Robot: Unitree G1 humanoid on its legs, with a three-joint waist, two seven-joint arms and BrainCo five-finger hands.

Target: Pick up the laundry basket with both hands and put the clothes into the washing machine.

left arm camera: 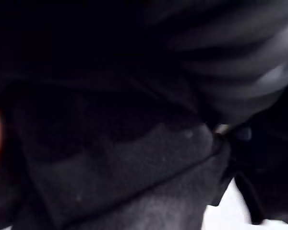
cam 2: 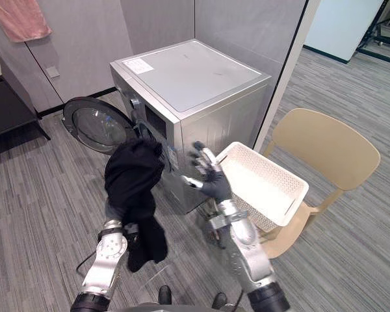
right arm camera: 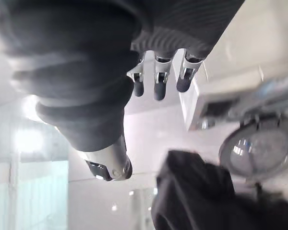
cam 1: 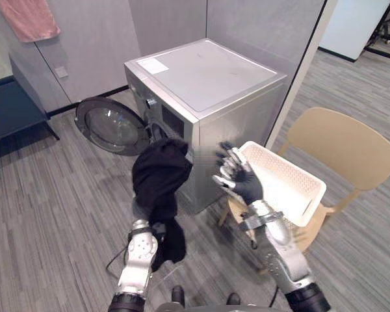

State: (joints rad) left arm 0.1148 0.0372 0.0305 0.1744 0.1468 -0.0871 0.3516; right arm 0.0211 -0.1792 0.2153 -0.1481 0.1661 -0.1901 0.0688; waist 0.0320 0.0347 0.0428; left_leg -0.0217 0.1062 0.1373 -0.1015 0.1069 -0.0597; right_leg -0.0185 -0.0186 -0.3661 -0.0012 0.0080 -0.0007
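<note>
My left hand (cam 1: 141, 212) is buried under the black garment (cam 1: 159, 175), lifted before the silver washing machine (cam 1: 208, 75) with its round door (cam 1: 110, 125) open, and is gripping the cloth. My right hand (cam 1: 242, 179) is raised, spread and empty, beside the white laundry basket (cam 1: 283, 175) on the tan chair (cam 1: 341, 140). Grey striped carpet (cam 1: 52, 195) covers the floor, and a pink towel (cam 1: 29, 18) hangs on the wall (cam 1: 91, 39).

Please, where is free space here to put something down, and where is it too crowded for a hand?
Free: the washing machine's flat top, bare but for a small label; the floor left of the open door. Crowded: at the machine's front, where the black garment hangs between door and right hand.
</note>
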